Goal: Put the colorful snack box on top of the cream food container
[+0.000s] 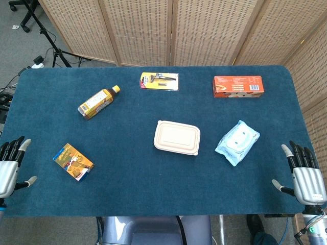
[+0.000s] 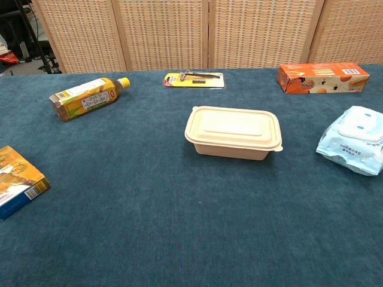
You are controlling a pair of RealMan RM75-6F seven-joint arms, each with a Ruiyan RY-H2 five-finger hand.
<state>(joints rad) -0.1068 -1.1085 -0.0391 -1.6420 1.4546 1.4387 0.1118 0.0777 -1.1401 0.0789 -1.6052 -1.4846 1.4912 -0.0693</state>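
The colorful snack box (image 1: pixel 73 162) lies flat on the blue table at the front left; the chest view shows it (image 2: pixel 18 173) cut off at the left edge. The cream food container (image 1: pixel 177 137) (image 2: pixel 233 131) sits lidded near the table's middle. My left hand (image 1: pixel 10 163) hovers at the left edge, fingers spread and empty, a short way left of the snack box. My right hand (image 1: pixel 305 176) is at the front right corner, fingers apart, holding nothing. Neither hand appears in the chest view.
A tea bottle (image 1: pixel 98 102) (image 2: pixel 87 98) lies on its side at the back left. A razor pack (image 1: pixel 159 80) (image 2: pixel 194 79) sits at the back centre, an orange box (image 1: pixel 237 86) (image 2: pixel 323 78) at the back right. A wet wipes pack (image 1: pixel 237 142) (image 2: pixel 356 140) lies right of the container.
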